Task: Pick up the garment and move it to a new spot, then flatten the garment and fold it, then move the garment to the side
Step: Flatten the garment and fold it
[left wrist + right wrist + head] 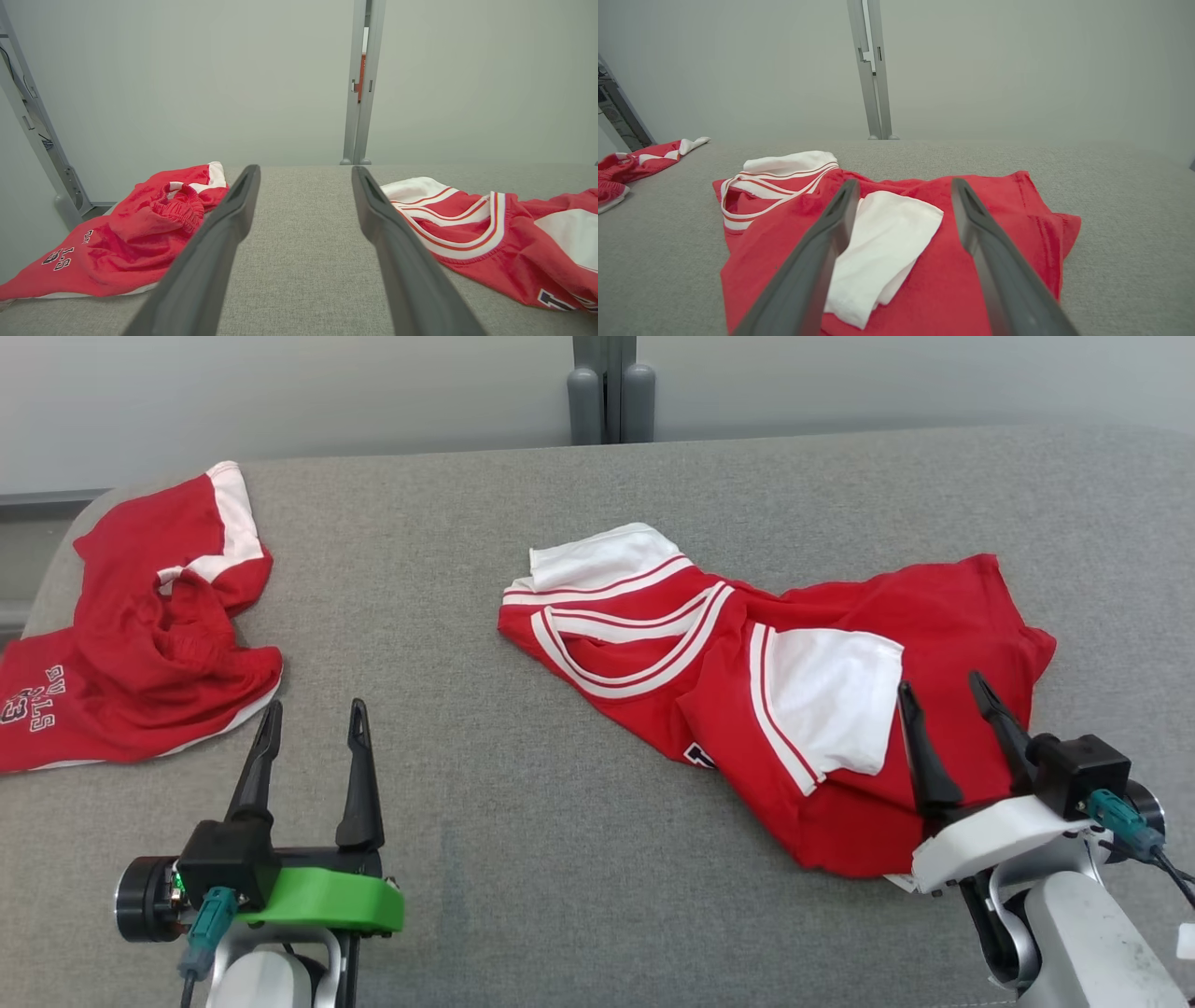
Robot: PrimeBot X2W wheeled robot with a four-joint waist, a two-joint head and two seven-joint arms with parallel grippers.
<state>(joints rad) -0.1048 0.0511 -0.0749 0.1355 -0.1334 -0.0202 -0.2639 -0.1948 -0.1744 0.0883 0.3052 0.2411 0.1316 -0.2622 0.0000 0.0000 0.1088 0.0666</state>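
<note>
Where the grey woven desk (560,896) runs toward its right half, the red shirt (840,607) lies crumpled and flat-lying, soft knit cloth bunched into loose folds, its hem end toward the right edge. A white sleeve (831,700), roughly rectangular and edged with a red-and-white stripe, is folded over the middle of the shirt; the right wrist view shows that sleeve (882,242) lying limp on the red cloth (924,284). A curved neckband (635,653) of white ribbing with thin red lines loops at the shirt's left end, next to a second white patch.

The right gripper (940,686) hovers over the shirt's near right part, its long dark tapered jaws spread wide with nothing between them, as the right wrist view (904,183) also shows.

The left gripper (315,714) sits over bare desk well left of the shirt, its jaws likewise spread and empty (304,170).

Red shorts (149,653) with a gathered waistband and white trim lie rumpled at the desk's far left corner. A grey post (611,392) stands against the pale wall behind the desk.
</note>
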